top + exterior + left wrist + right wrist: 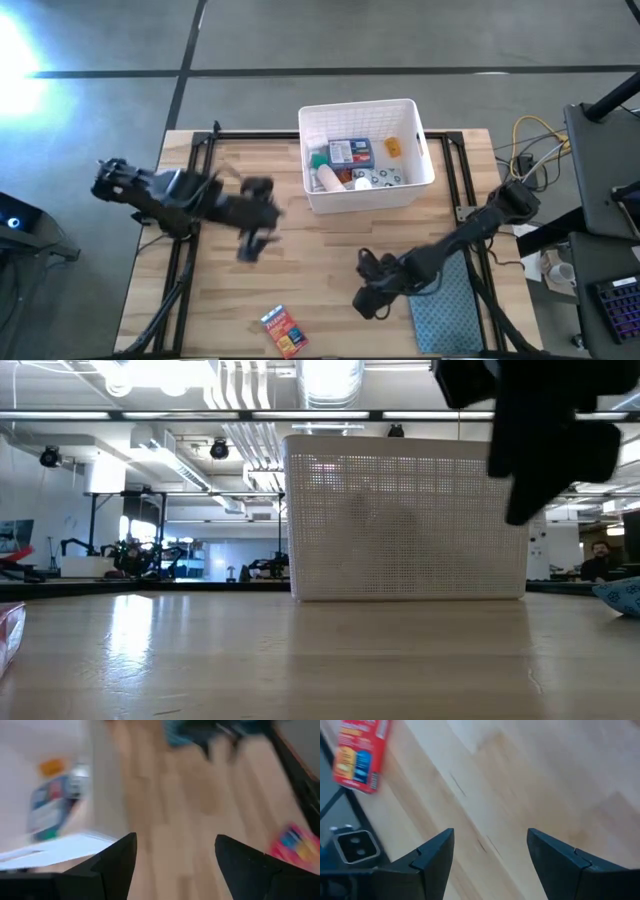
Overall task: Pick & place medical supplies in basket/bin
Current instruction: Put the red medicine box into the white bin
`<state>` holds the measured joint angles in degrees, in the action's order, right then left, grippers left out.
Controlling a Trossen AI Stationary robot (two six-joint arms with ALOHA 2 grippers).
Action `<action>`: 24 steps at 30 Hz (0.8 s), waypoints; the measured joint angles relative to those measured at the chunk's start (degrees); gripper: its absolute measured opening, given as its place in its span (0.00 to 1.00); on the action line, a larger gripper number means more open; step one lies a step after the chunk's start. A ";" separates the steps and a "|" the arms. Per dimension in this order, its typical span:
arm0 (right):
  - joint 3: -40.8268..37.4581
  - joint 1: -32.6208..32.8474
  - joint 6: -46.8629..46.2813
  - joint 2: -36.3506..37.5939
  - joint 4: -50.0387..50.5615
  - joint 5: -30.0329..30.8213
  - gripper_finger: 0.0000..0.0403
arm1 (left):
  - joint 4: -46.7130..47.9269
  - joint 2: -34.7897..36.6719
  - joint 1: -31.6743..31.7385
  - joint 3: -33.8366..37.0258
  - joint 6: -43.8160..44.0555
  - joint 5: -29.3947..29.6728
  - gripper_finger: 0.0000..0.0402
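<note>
Right gripper (490, 852), fingers spread and empty, hovers right of orange-red box (283, 331) at near surface edge; risk: nudging it off.

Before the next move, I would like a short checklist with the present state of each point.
1. Orange-red box still out on the table, near the front edge: ok.
2. Right gripper open and empty: ok.
3. Left gripper open and empty: ok.
4. Bare wood between right gripper and box, nothing in the way: ok.
5. White basket has room left among the supplies inside: ok.
6. Box lying flat for a grasp: cannot tell.
</note>
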<state>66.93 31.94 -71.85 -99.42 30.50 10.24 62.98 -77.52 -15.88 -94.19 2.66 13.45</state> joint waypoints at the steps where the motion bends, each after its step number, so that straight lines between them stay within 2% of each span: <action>1: 0.62 -0.52 1.12 0.00 0.00 0.06 0.60 | -0.42 0.98 -2.53 2.28 -0.01 0.02 0.61; 5: 2.21 -1.93 4.09 0.00 -0.05 0.33 0.60 | -4.95 4.77 -12.29 13.93 -0.11 0.11 0.60; 9: 2.53 -2.29 7.42 -0.02 0.03 0.17 0.60 | -13.16 5.58 -20.59 24.95 0.23 -0.11 0.60; 15: 3.00 -2.19 7.62 -0.07 -2.09 -0.51 0.60 | -30.63 1.95 -29.72 33.03 10.66 -0.59 0.60; 18: 3.00 -2.23 8.06 -0.07 -6.86 -1.14 0.60 | -35.21 -0.46 -31.62 33.95 23.50 -0.58 0.60; 24: 2.50 -3.39 11.34 -0.41 -15.23 -0.87 0.60 | -36.23 -5.91 -33.65 34.23 59.62 -5.74 0.60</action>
<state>69.43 28.55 -60.51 -99.83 15.28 9.36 26.75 -83.43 -49.53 -59.96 62.27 7.71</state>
